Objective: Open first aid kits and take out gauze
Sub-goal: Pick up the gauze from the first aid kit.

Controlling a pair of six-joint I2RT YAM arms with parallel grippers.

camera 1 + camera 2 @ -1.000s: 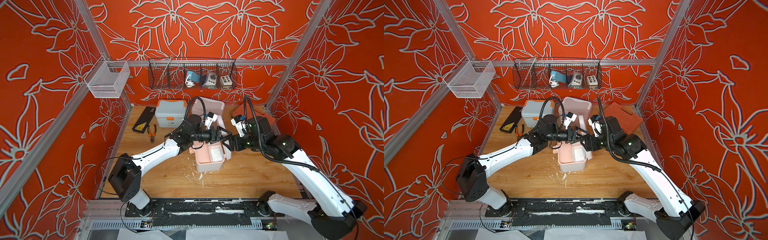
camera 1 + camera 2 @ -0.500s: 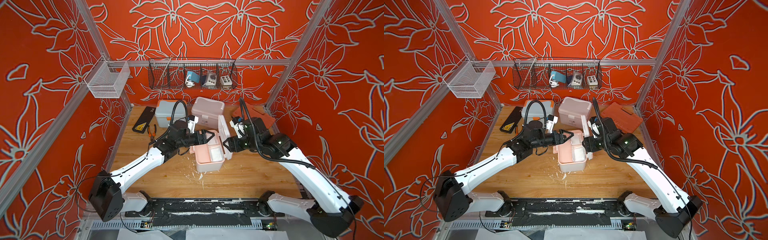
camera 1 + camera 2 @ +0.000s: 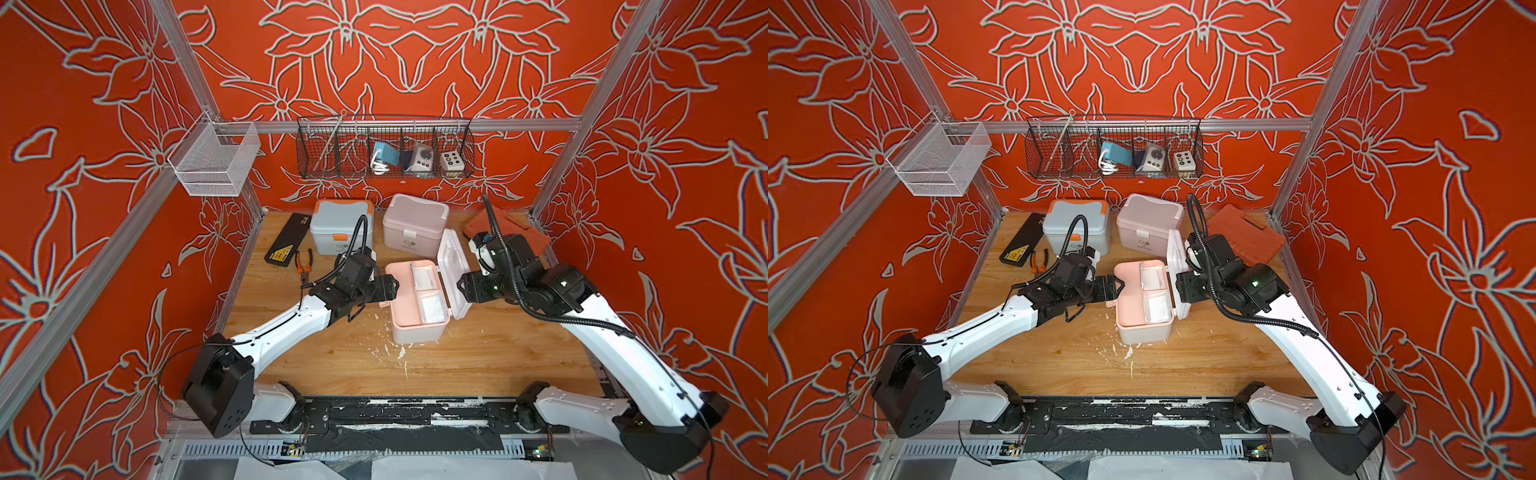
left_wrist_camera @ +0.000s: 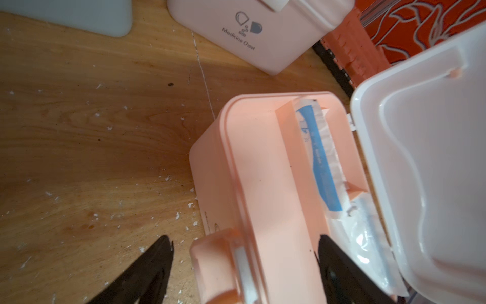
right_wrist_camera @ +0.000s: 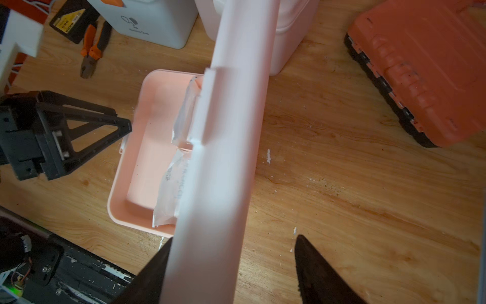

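Left end effector (image 3: 390,287), jaws apart, straddles the latch wall of the open peach kit (image 3: 419,332). Gauze (image 3: 432,303) lies in the kit's hinge-side compartments. Lid (image 3: 453,270) stands upright between the spread jaws of the right end effector (image 5: 234,238). Probably best: right holds lid back, left reaches in and pinches one packet edge. Left wrist view shows a blue-printed packet (image 4: 319,163); top views show only white.

The peach first aid kit (image 3: 419,332) sits mid-table (image 3: 498,357), its white lid (image 3: 454,266) raised open. Clear-wrapped white gauze packets (image 3: 432,306) lie in its compartments along the hinge side. Behind it, side by side, the blue-grey kit (image 3: 340,226) and the pale pink kit (image 3: 413,224) stand closed.
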